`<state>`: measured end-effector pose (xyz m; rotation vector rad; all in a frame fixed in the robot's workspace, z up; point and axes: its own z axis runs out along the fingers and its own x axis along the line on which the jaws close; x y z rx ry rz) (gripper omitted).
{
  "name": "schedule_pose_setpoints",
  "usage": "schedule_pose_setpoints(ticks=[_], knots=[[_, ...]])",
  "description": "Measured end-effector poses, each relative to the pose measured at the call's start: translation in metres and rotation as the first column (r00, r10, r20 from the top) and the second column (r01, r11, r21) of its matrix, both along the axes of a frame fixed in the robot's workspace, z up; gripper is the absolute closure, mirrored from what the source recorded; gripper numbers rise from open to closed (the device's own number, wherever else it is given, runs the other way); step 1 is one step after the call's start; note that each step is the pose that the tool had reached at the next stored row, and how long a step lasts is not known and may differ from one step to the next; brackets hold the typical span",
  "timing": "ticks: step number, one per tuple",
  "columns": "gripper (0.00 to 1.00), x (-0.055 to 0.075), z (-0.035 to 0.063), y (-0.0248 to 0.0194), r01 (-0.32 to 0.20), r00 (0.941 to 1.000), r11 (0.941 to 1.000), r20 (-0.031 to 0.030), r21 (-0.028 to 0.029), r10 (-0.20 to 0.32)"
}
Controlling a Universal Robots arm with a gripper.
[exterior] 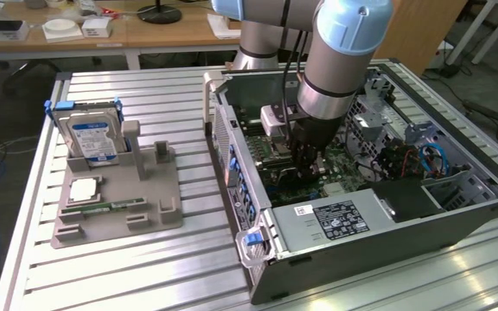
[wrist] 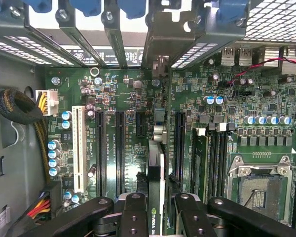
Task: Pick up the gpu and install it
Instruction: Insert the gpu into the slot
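The gpu point(wrist: 156, 185) stands edge-on between my fingers, a thin dark card with a green logo on its edge. My gripper point(wrist: 160, 219) is shut on it, one black finger point(wrist: 133, 217) on each side. The card hangs over the motherboard point(wrist: 202, 98), in line with the long black expansion slots point(wrist: 119, 148). Whether it sits in a slot I cannot tell. In the exterior view my gripper point(exterior: 308, 167) reaches down into the open computer case point(exterior: 231, 129), close to the board, and the arm hides the card.
A grey fixture point(exterior: 119, 223) at the exterior view's left holds a hard drive point(exterior: 93, 136), a memory stick point(exterior: 115, 206) and a chip point(exterior: 85, 189). Inside the case are the power supply point(exterior: 336, 220), cable bundles point(wrist: 19, 106), an empty processor socket point(wrist: 259, 190) and the rear bracket bars point(wrist: 113, 34).
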<state>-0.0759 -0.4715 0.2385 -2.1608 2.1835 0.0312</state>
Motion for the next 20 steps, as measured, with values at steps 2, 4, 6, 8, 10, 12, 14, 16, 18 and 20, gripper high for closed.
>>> schedule_pose_setpoints(ticks=[2, 4, 6, 8, 10, 12, 14, 16, 18, 20], knots=[[0.75, 0.0000, 0.0000, 0.0000, 0.000, 1.0000, 1.0000, 0.0000, 0.0000, 0.000], [0.75, 0.0000, 0.0000, 0.0000, 0.000, 1.0000, 1.0000, 0.0000, 0.0000, 0.000], [0.75, 0.0000, 0.0000, 0.0000, 0.000, 1.0000, 1.0000, 0.0000, 0.0000, 0.000], [0.75, 0.0000, 0.0000, 0.0000, 0.000, 1.0000, 1.0000, 0.0000, -0.0001, 0.000], [0.75, 0.0000, 0.0000, 0.0000, 0.000, 1.0000, 1.0000, 0.0000, -0.0001, 0.000], [0.75, 0.0000, 0.0000, 0.0000, 0.000, 1.0000, 1.0000, 0.0000, -0.0001, 0.000], [0.73, -0.0001, -0.0002, 0.0001, 0.000, 1.0000, 1.0000, -0.0003, 0.0010, 0.000], [0.73, 0.0000, -0.0006, 0.0001, 0.000, 1.0000, 1.0000, 0.0006, 0.0013, 0.000], [0.67, 0.0000, 0.0000, 0.0000, 0.000, 1.0000, 1.0000, 0.0000, 0.0001, 0.000], [0.67, 0.0000, 0.0000, 0.0000, 0.000, 1.0000, 1.0000, 0.0000, 0.0002, 0.000]])
